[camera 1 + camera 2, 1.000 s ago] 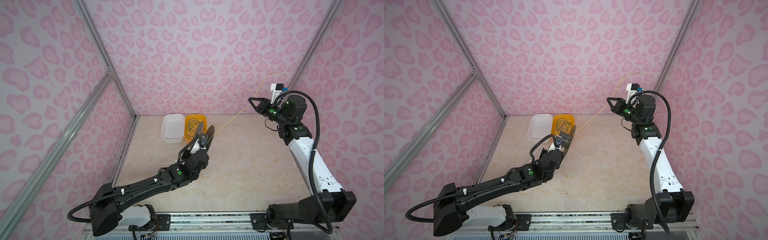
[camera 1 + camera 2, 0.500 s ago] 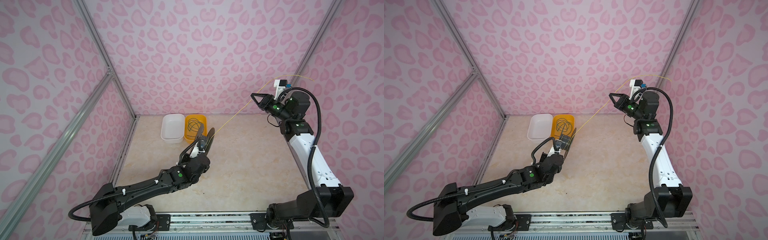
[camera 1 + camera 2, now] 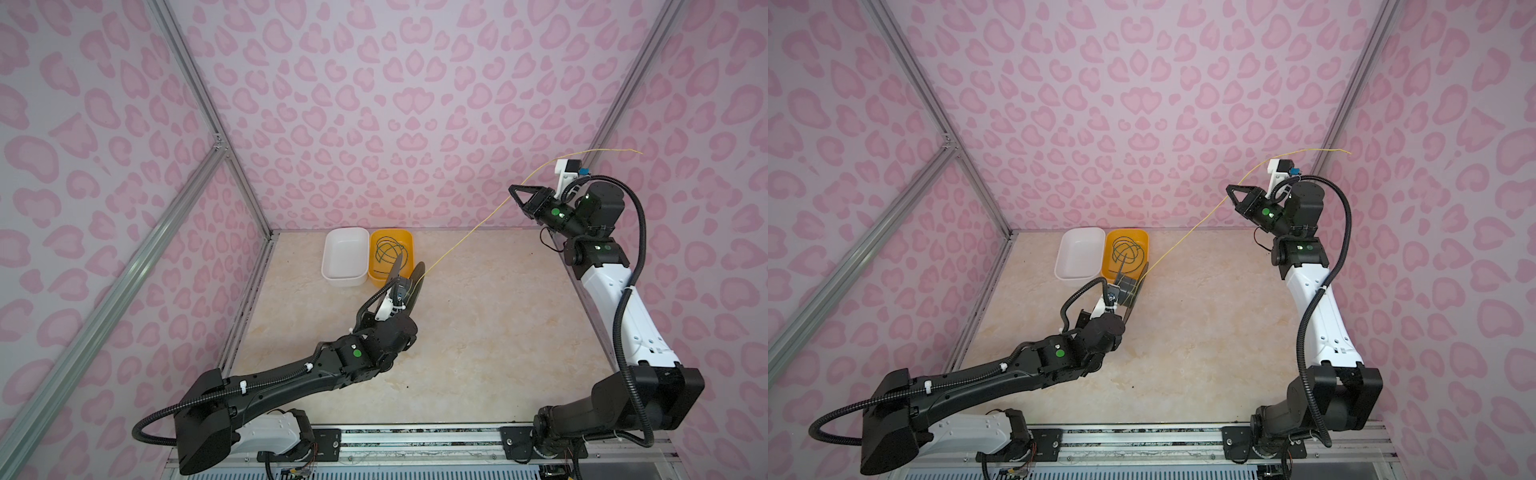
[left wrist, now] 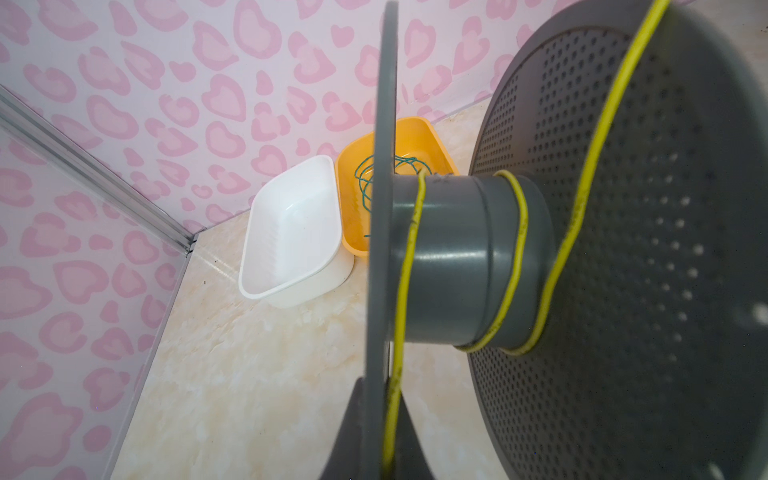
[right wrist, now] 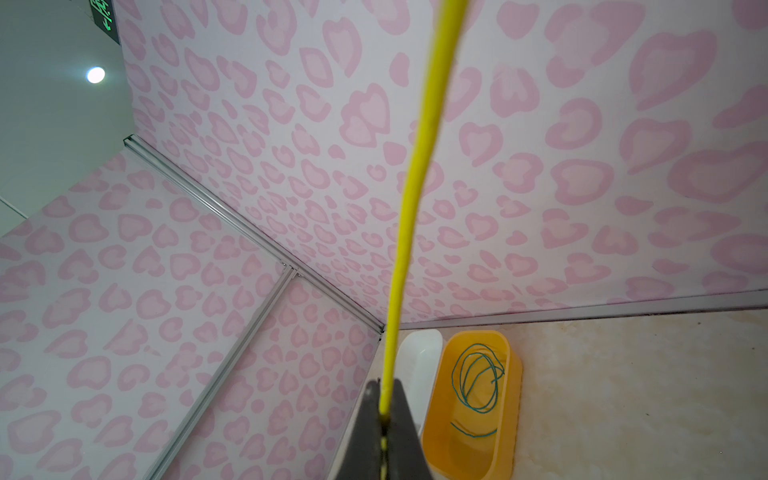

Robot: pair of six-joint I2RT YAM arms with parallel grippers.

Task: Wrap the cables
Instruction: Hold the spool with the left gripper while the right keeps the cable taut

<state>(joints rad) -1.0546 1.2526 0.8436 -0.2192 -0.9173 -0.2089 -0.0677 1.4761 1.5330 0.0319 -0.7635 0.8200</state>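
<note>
Beside the orange tray point(image 3: 376, 280) left gripper point(image 4: 376, 415) clamps the spool point(image 4: 449, 257), right gripper point(image 5: 384, 390) pinches yellow cable point(image 5: 409, 208) (winding step, probably); next, another turn.

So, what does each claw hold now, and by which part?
Left claw: grey spool, by one flange's rim. Right claw: yellow cable, partway along, free end beyond.

White bin point(image 3: 345, 253), yellow bin point(image 3: 409, 246), marble tabletop point(image 3: 478, 332)
</note>
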